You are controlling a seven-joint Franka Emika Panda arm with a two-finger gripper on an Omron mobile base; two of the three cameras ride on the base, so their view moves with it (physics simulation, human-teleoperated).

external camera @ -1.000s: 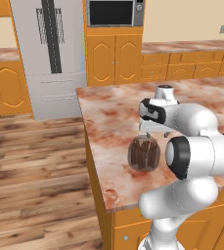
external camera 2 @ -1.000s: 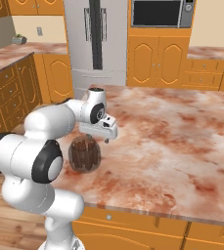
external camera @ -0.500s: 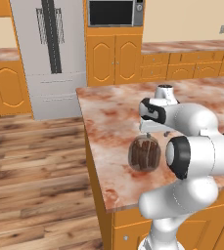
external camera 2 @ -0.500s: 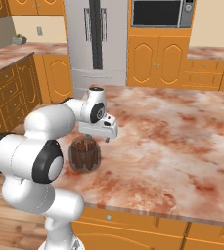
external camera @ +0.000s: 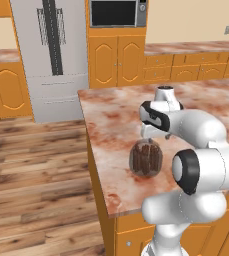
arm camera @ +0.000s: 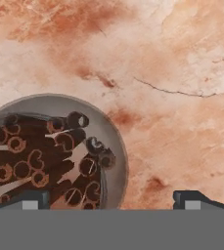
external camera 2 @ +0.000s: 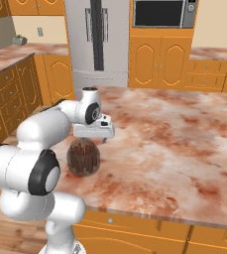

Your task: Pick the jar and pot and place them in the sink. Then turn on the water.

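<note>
The jar (external camera: 146, 158) is standing upright on the marble counter (external camera 2: 174, 149), near its front corner; the gripper (arm camera: 111, 200) is hovering just above the jar, fingers spread wide and holding nothing. Judged: glass, rigid, smooth, breakable, moderately heavy with its dark contents; the rounded belly is offering the best hold. The hand view is cropping the jar's near side; the fingers are visible in both base views.
</note>
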